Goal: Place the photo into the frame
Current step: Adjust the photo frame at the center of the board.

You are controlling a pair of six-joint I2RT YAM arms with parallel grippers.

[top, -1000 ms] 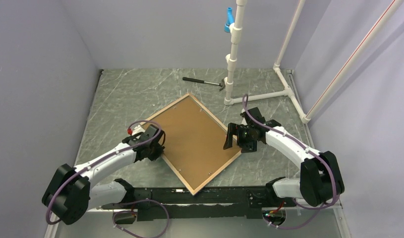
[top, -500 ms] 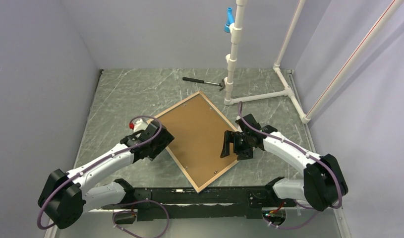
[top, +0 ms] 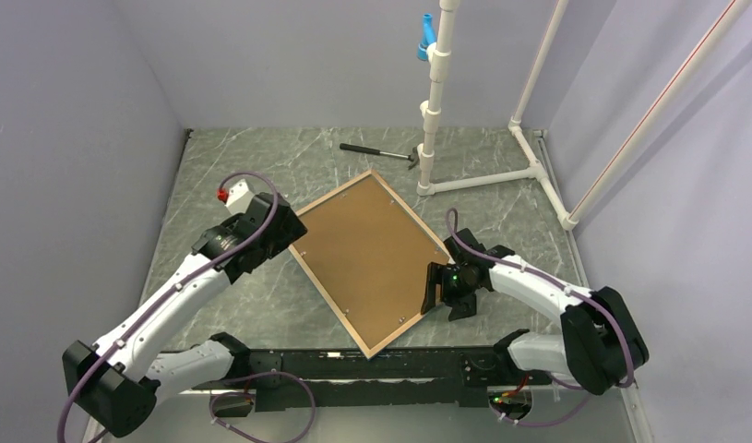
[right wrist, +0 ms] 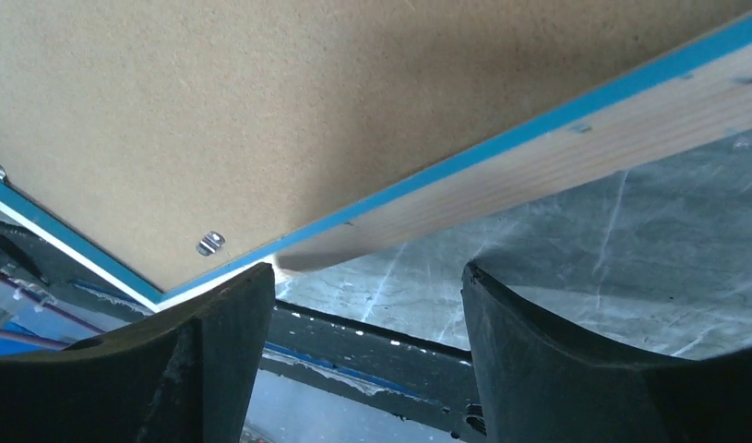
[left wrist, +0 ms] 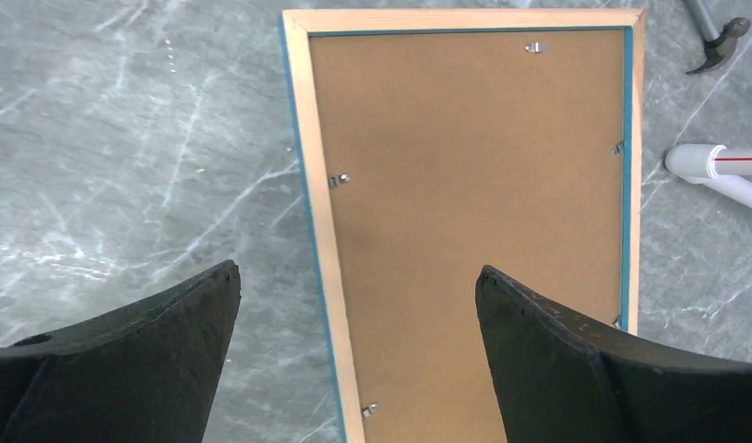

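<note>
The frame point(left wrist: 324, 231) was found lying face down on the table point(top: 233, 166), skewed, with its pale wood back turned up. A brown backing board point(top: 372, 263) was seated inside it under small metal clips point(left wrist: 339, 180). The photo was not to be seen; it may have been shut in beneath the board, though that could not be told.

The left gripper point(left wrist: 355, 273) was held above the frame's far left end, its jaws spread wide and nothing between them. The right gripper point(right wrist: 364, 272) was set low at the near right edge with a moderate gap between its jaws. No grip was shown.

The frame was judged stiff, light and thin, and possibly fragile at its front. It would best be taken by the wooden rim, across its thickness, and not by the board or clips.
</note>
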